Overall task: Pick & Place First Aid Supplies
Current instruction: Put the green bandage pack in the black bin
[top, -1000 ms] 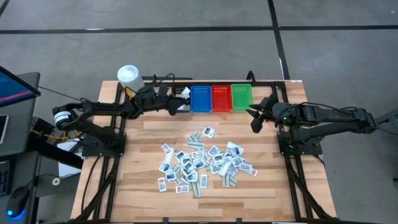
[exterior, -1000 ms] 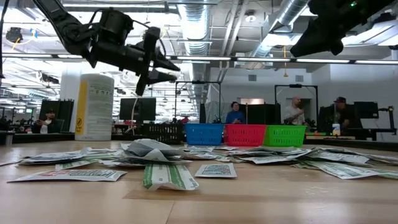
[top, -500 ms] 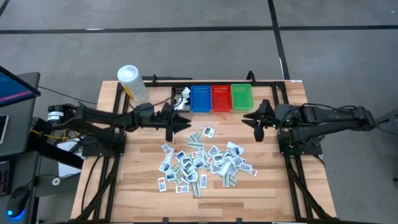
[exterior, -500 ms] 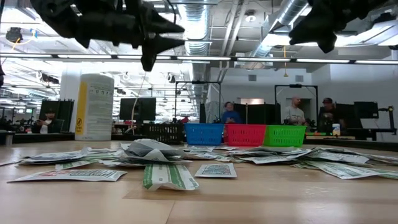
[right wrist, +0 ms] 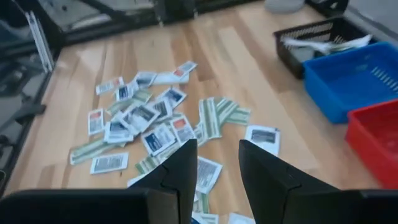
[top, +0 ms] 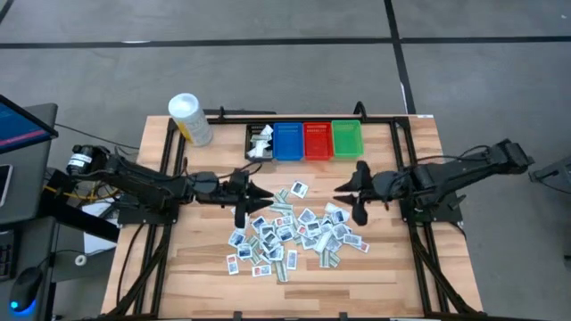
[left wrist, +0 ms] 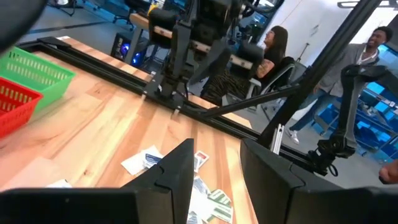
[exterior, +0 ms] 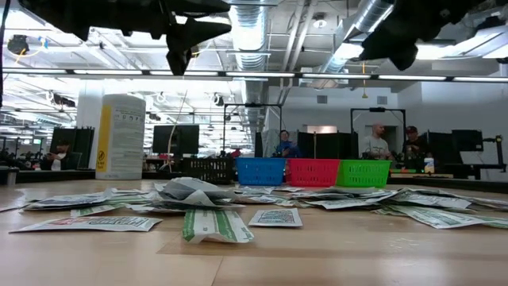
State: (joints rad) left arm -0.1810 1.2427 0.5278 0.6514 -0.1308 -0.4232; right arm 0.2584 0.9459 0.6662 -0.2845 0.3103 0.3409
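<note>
The first aid supplies lie as a loose heap of small flat packets on the middle of the wooden table, also seen in the right wrist view and the low view. My left gripper hangs open above the table just left of the heap's far end, pointing level toward the right. My right gripper hangs open above the heap's far right side, slanting down toward it. Both wrist views show an empty gap between the fingers of the left gripper and of the right gripper.
A black bin with some packets in it, a blue bin, a red bin and a green bin stand in a row at the far edge. A white tub stands at the far left corner. People are in the room behind.
My left gripper has swung from the black bin at the far edge toward the near side, to the heap's left. My right gripper has moved left and nearer, toward the heap, and tipped toward level. The packets have stayed where they were.
</note>
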